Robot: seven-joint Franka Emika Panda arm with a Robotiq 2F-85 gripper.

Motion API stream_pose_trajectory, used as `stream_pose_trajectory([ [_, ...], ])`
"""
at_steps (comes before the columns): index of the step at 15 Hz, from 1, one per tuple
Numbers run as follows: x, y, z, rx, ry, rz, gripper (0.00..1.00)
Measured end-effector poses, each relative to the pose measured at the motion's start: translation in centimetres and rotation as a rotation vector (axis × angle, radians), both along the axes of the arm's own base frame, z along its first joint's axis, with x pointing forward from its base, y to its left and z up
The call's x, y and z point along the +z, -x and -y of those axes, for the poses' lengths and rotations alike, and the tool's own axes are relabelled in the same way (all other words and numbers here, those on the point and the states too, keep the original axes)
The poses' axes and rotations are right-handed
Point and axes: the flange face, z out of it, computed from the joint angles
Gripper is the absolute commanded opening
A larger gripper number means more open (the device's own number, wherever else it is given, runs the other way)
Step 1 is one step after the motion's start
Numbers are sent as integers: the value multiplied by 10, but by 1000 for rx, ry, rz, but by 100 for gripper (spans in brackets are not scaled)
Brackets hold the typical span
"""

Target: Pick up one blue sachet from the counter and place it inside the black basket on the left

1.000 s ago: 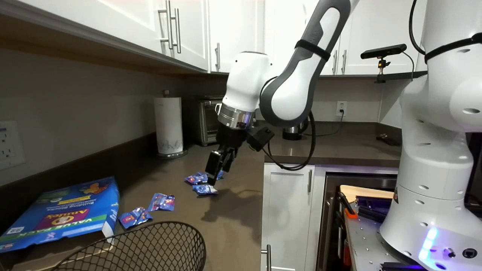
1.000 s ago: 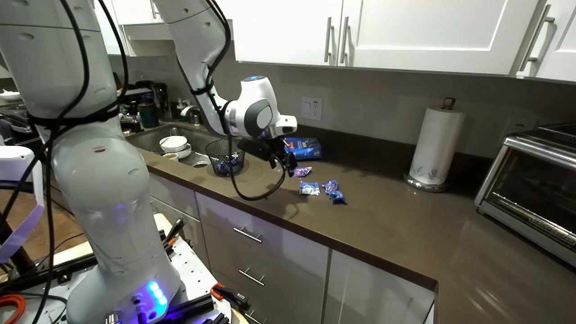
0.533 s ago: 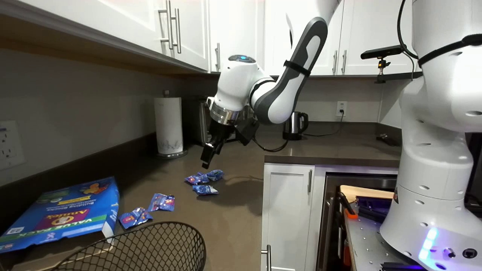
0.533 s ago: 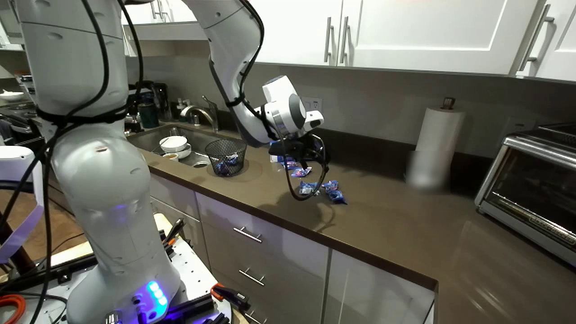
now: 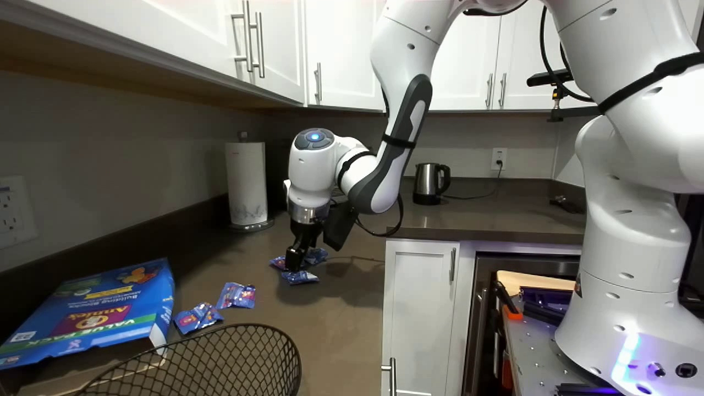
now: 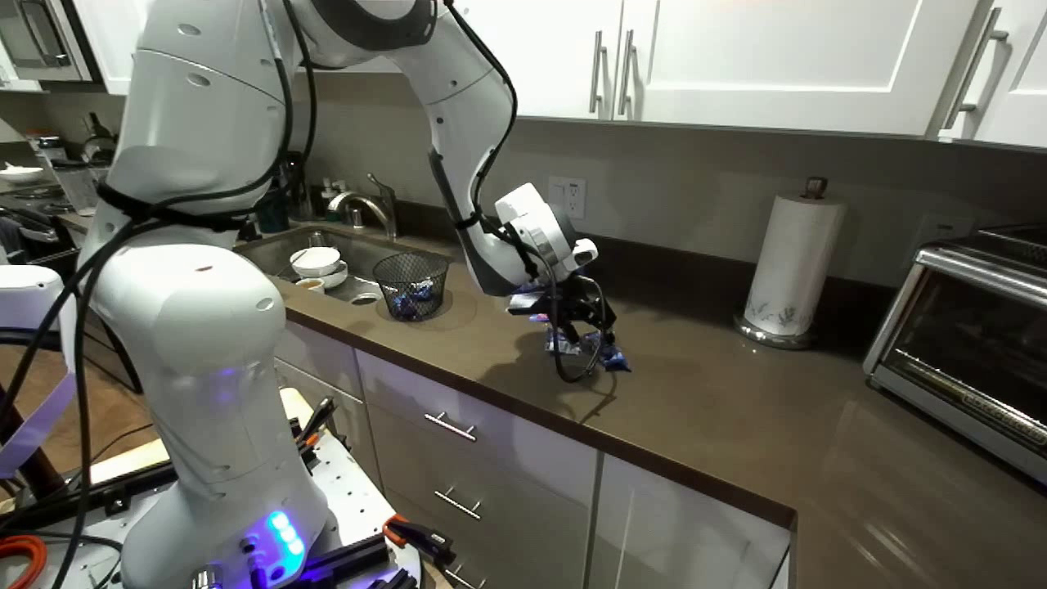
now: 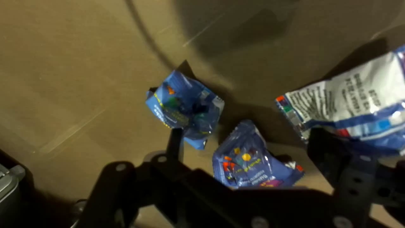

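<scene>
Lying leftmost in an exterior view, a blue value-pack box rests near the black wire-mesh basket, just behind it on the brown-grey tabletop. Next to the right, a crumpled blue sachet lies behind the basket's rim, and a flatter blue sachet sits a little farther from it. Blue packets show through the mesh inside the basket in an exterior view. Well behind the basket stands an upright paper towel roll. Then, also behind the basket but nearer to it than the roll is, three more sachets lie in a loose cluster; the wrist view gives them left to right as a bunched-up sachet, a sachet with its print up and a white-backed sachet. Over this cluster, clear of the basket, the black pincer points down, spread, its fingers wide apart with the middle sachet showing between them; whether they touch any sachet I cannot tell. Farther right, well apart from the basket, is an electric kettle. Rightmost, likewise well apart from the basket, stands the white Panda arm on its base.
</scene>
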Motion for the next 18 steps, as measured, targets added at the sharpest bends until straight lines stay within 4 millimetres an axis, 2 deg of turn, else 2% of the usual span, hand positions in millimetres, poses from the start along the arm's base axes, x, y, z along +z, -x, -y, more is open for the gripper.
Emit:
stream_pose_trajectory([
  [3,-9,-13,4,-41,15,-7,52],
  [11,8,-32,11,-91,11,15,2],
  [17,41,-38,15,-101,-7,25,2],
  [18,48,-37,16,-99,-6,32,27],
])
